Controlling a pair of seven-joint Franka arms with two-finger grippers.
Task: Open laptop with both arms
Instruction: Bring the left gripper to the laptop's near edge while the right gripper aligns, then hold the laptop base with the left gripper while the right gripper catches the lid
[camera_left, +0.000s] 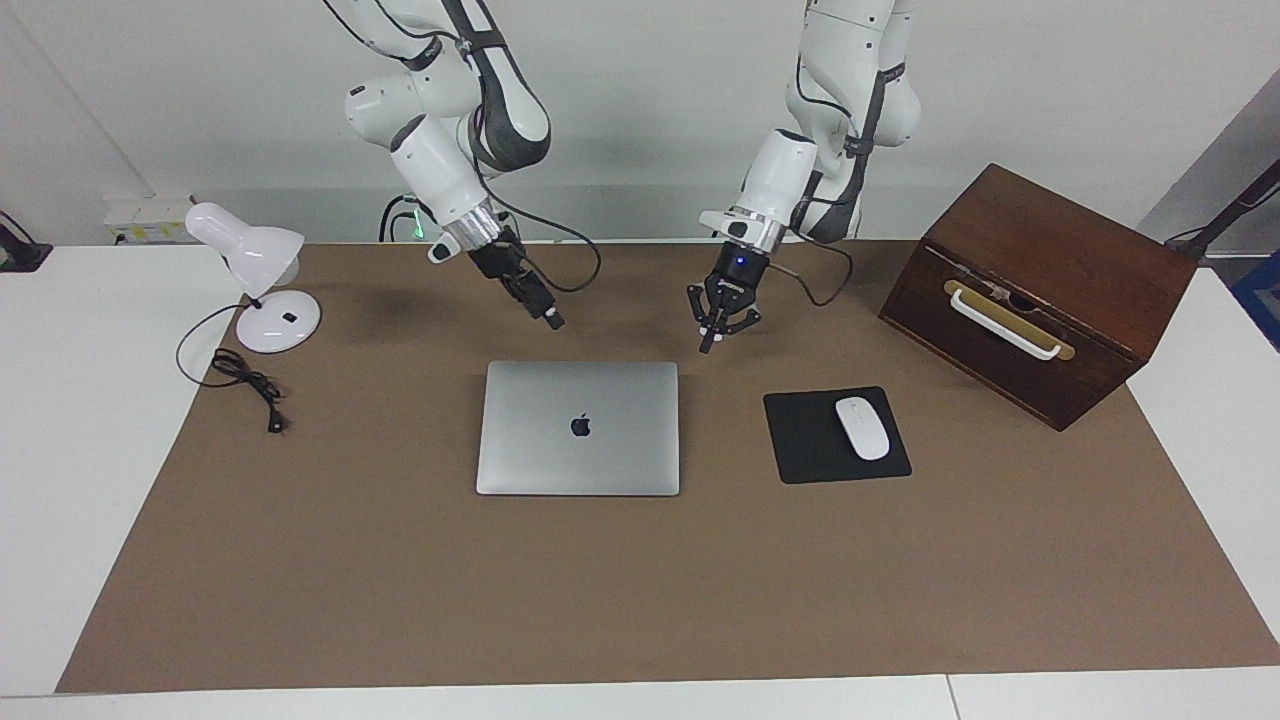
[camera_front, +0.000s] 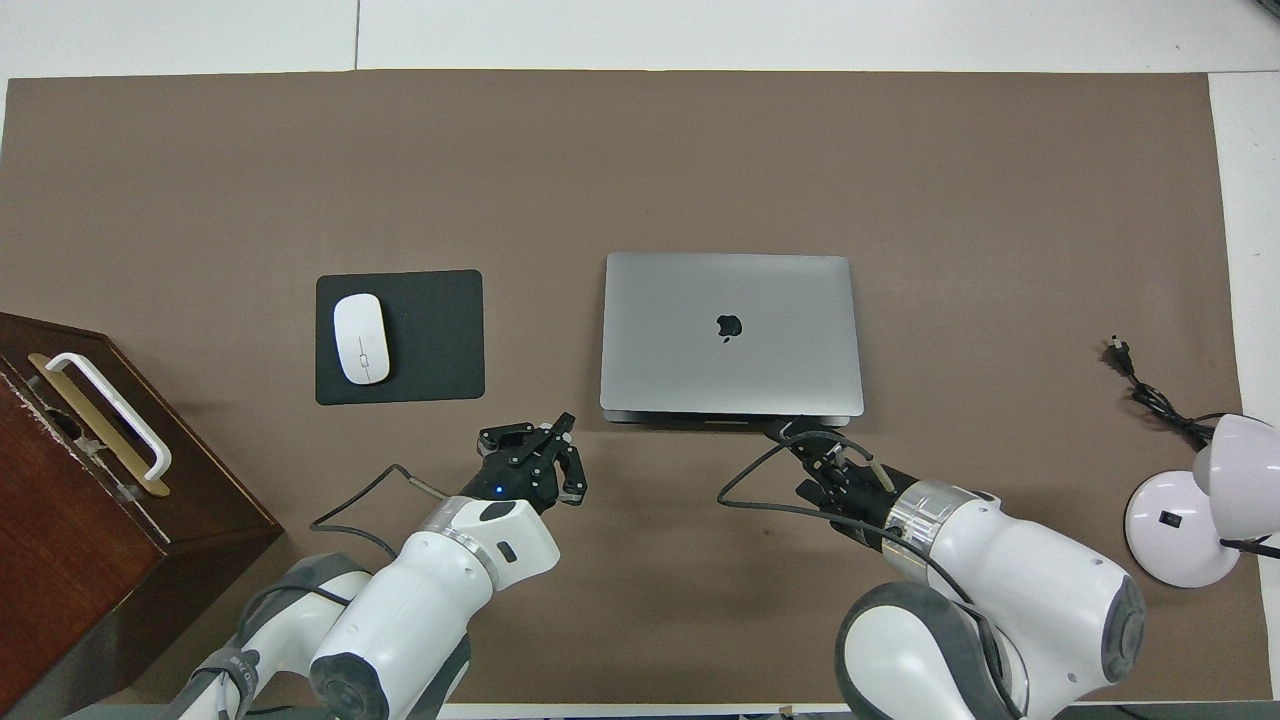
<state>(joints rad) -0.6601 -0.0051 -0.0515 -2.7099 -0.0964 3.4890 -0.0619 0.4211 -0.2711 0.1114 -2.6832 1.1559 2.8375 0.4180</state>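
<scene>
Facing view: laptop (camera_left: 578, 428) lies closed mid-counter; I see left gripper (camera_left: 722, 330) spread, empty, and right gripper (camera_left: 548, 318) apparently pinched, empty; opening remains.

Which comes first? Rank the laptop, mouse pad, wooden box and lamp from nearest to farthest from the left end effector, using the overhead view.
From the left end effector:
1. Laptop, closed, beside it toward the right arm's end.
2. Mouse pad, just farther from the robots; a near call with the laptop.
3. Wooden box, at the left arm's end of the table.
4. Lamp, at the right arm's end.
</scene>
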